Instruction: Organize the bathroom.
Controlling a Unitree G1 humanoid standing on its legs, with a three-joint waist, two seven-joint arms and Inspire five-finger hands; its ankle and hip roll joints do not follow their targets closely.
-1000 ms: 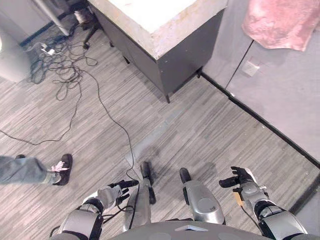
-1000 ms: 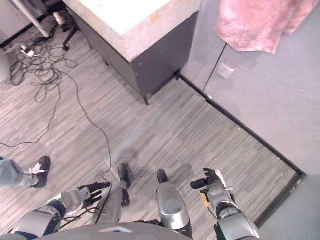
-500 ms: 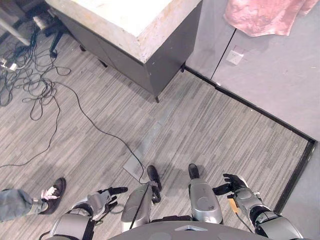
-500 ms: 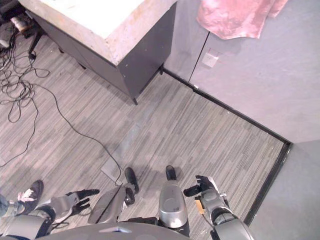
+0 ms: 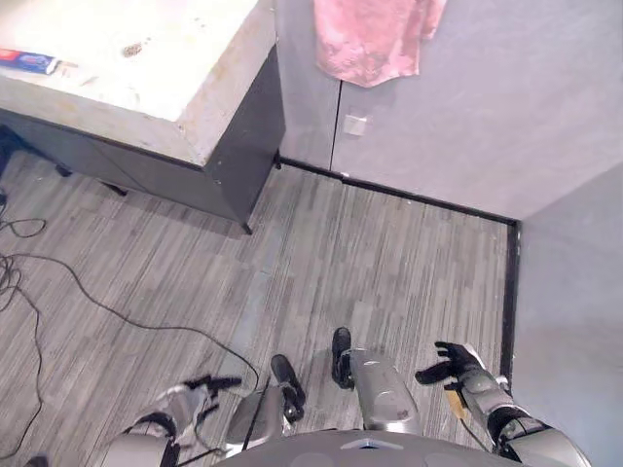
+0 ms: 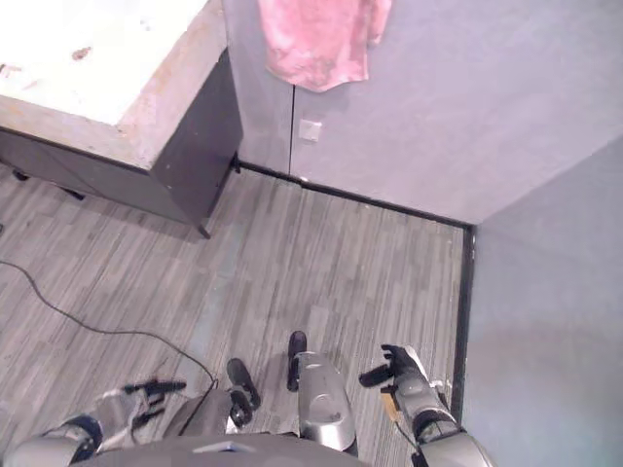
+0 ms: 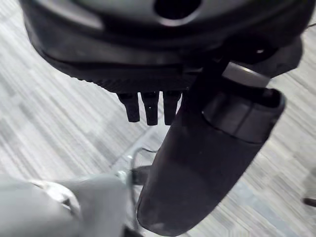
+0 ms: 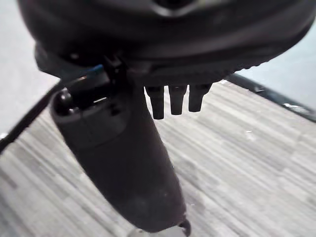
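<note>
Pink towel (image 5: 375, 39) hanging on the far wall beside the bench (image 5: 146, 88), probably soft and light, best gathered at its lower hem; left hand (image 5: 195, 397) and right hand (image 5: 456, 362) hang low, fingers relaxed and empty.

open floor (image 5: 389, 263) — counter (image 5: 146, 88) left, wall (image 5: 487, 97) ahead

We look down on a grey wood-grain plank floor (image 5: 389, 263) that meets plain pale grey walls (image 5: 487, 97) at a black skirting strip (image 5: 419, 197), the walls forming an inside corner on our right. At upper left stands a dark grey cabinet (image 5: 238, 146) with a thick, speckled off-white stone top (image 5: 146, 58). A small white square wall plate (image 5: 356, 125) sits low on the far wall.
</note>
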